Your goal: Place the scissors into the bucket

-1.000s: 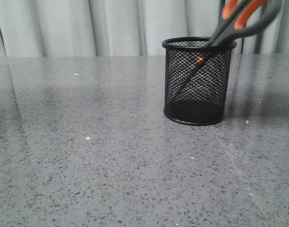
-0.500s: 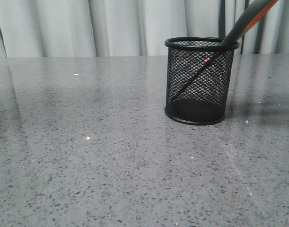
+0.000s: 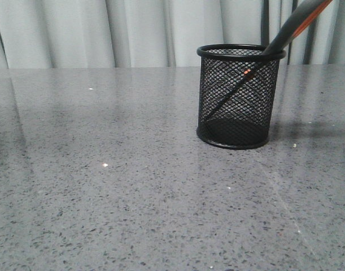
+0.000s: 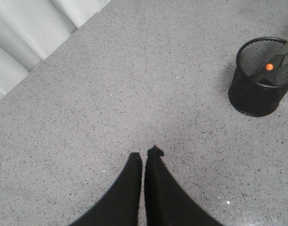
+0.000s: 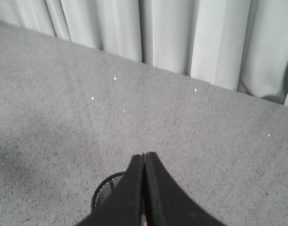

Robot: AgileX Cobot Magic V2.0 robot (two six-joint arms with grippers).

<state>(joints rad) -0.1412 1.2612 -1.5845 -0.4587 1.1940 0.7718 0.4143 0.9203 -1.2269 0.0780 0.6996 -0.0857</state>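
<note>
The scissors [image 3: 257, 65] stand in the bucket [image 3: 240, 99] just as they did half a second ago; I see no shift of them or of the bucket. One second ago they were blurred and the handle loops showed wider and more to the left; now only a narrow dark handle with an orange line shows above the rim. Their long axis is slanted: the blades point down toward the left part of the bucket floor, the handles rise up to the right and leave the front view at its top edge. The orange pivot dot [image 3: 247, 72] is seen through the mesh, a little below the rim. The handle leans on the right side of the rim.

The bucket stands upright on the grey speckled tabletop [image 3: 116, 180], at the right of the middle.

My left tool [image 4: 144, 155] hangs over the bare tabletop, well apart from the bucket, its fingers pressed together on nothing. My right tool [image 5: 144, 157] is above the bucket, fingers also together; something orange shows just under them, but I cannot tell what.
</note>
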